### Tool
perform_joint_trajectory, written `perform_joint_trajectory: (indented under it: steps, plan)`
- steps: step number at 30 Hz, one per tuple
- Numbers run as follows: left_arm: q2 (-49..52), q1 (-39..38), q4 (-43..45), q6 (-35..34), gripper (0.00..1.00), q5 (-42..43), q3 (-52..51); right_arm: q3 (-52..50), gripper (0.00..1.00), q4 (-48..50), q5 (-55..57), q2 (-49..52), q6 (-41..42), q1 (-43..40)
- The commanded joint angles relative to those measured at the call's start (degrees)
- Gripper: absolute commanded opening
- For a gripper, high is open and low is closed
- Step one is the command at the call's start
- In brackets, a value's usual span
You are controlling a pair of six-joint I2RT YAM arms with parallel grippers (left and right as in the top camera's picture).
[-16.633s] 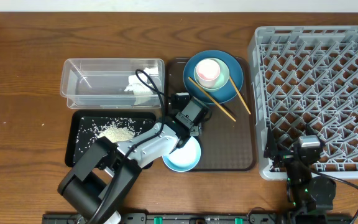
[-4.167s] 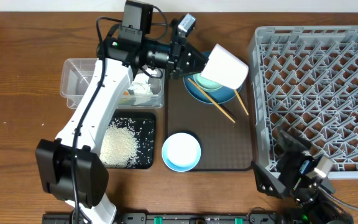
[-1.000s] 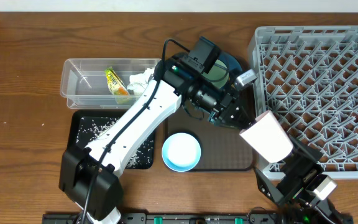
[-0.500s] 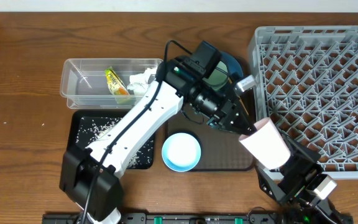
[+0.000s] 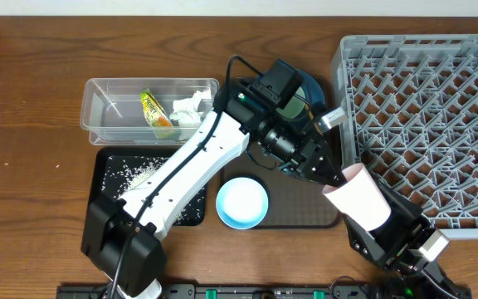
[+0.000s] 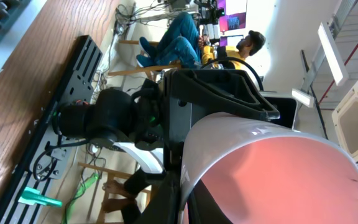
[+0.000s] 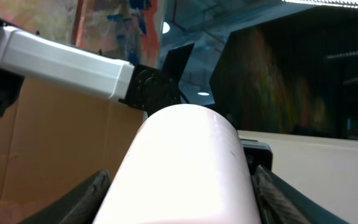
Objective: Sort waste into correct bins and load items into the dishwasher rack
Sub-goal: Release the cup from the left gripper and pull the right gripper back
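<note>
- Overhead, step: a handover is going on. The left pincer [image 5: 332, 173] is gripping the pink cup [image 5: 362, 199] by its rim and holding it out at the front-left corner of the dishwasher rack [image 5: 421, 108]. It is pointing the cup straight into the right pincer [image 5: 380, 220].
- Overhead, pose: the left arm is reaching long from its base at the front-left of the worktop [image 5: 31, 124]. Its elbow is sitting high over the dark blue plate [image 5: 309, 83], and its wrist is angling down and right across the brown serving tray [image 5: 289, 208]. The right arm is sitting low at the front-right, aiming up-left at the cup.
- Overhead, progress: the tissue [image 5: 187, 108] and wrapper [image 5: 153, 110] are lying in the clear tub [image 5: 106, 108], and the rice [image 5: 139, 177] is in the black tray [image 5: 102, 191]. The white and light-blue bowl [image 5: 242, 202] is sitting on the serving tray. I'm not seeing any dish in the rack, so I'm reading this as waste sorted and loading just starting.
- Left wrist: the cup's [image 6: 278, 180] mouth is facing the lens with the pink inside showing. A dark finger is pinching the rim at lower left, and the right arm's black housing is sitting directly behind.
- Right wrist: the cup's [image 7: 185, 162] pale wall is filling the centre, lying between the two fingers [image 7: 95, 190], which are spread wide on either side. I can't tell whether the pads are touching it.
- Next, my read: the right pincer needs to close on the cup body before the left lets go of the rim and backs out. After that the cup goes mouth-down on the pegs. The wall is smooth and tapered, so it's risking a slip if the release comes early.
</note>
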Motion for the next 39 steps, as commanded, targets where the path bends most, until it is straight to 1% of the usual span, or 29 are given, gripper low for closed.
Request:
perform_joint_trajectory:
  steps: [1,5,8,9,10,11,13,17,21,26,29,34,39]
  plan:
    - [0.0,0.1,-0.1,1.4,0.14,0.2,0.2,0.0,0.57,0.0,0.0,-0.2,0.4,-0.7]
    - [0.0,0.1,-0.1,1.4,0.17,0.2,0.2,0.0,0.52,-0.1,0.0,-0.2,0.4,-0.7]
    - [0.0,0.2,-0.1,1.4,0.17,0.0,0.2,0.0,0.52,-0.1,-0.1,-0.2,0.4,-0.7]
    - [0.0,0.3,0.0,1.4,0.22,-0.2,0.2,0.0,0.52,-0.1,-0.3,-0.2,0.4,-0.7]
    - [0.0,0.4,0.1,1.4,0.23,-0.3,0.2,0.0,0.52,-0.1,-0.6,-0.2,0.4,-0.7]
    - [0.0,0.6,0.2,1.4,0.24,-0.7,0.2,0.0,0.52,-0.2,-1.3,-0.2,0.4,-0.7]
    - [0.0,1.5,0.4,1.4,0.24,-2.4,0.2,0.0,0.48,-0.6,-2.4,-0.2,0.6,-0.7]
    - [0.0,4.8,0.5,1.4,0.24,-5.4,0.2,0.0,0.47,-4.9,-1.3,-0.2,1.7,-0.7]
    - [0.0,8.4,0.5,1.4,0.24,-6.2,0.2,0.0,0.42,-7.8,1.7,-0.2,1.7,-0.7]
    - [0.0,11.6,0.5,1.4,0.24,-6.9,0.2,0.0,0.3,-8.8,9.6,0.0,1.7,-0.7]
    - [0.0,12.7,0.1,1.4,0.24,-9.0,0.2,0.8,0.28,-12.7,13.0,0.7,1.7,-0.7]
    - [0.0,12.8,-0.6,1.4,0.24,-13.0,0.2,3.6,0.26,-17.5,14.8,4.5,0.8,-0.7]
    - [0.0,12.9,-0.7,1.4,0.24,-15.0,0.2,10.3,0.25,-21.4,18.1,12.8,-3.3,-0.8]
